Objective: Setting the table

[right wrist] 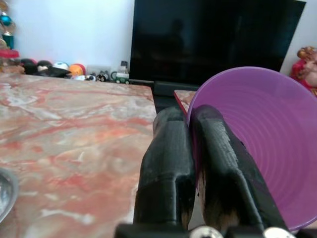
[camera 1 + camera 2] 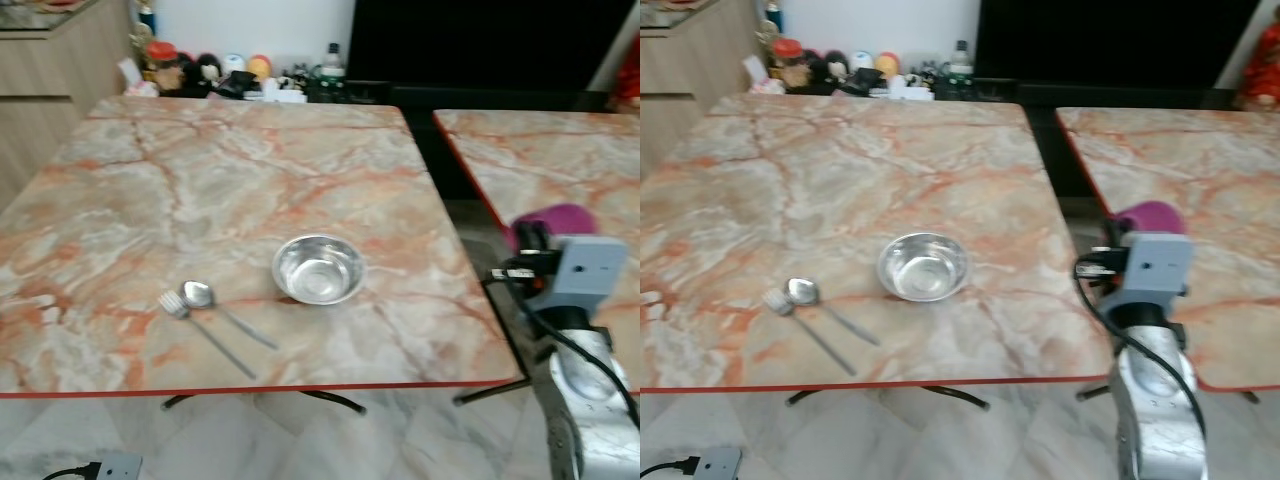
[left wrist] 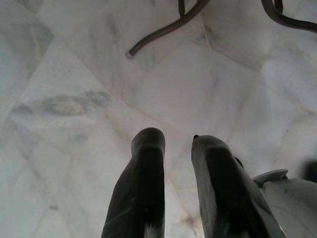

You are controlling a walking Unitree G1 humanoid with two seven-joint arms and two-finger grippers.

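Note:
A steel bowl (image 2: 318, 268) sits on the marble table (image 2: 200, 180) near its front edge. A spoon (image 2: 200, 295) and a fork (image 2: 180, 308) lie side by side to the bowl's left. My right gripper (image 1: 190, 124) is shut on the rim of a purple cup (image 1: 257, 134), held in the gap between the two tables; the purple cup (image 2: 560, 220) peeks out beyond the wrist camera housing (image 2: 590, 270). My left gripper (image 3: 171, 144) hangs low over the floor, its fingers slightly apart with nothing between them.
A second marble table (image 2: 560, 160) stands to the right. Jars, bottles and small toys (image 2: 230, 72) crowd the far edge by the wall. A dark TV screen (image 1: 213, 39) is behind. Black table legs (image 3: 168, 27) are on the tiled floor.

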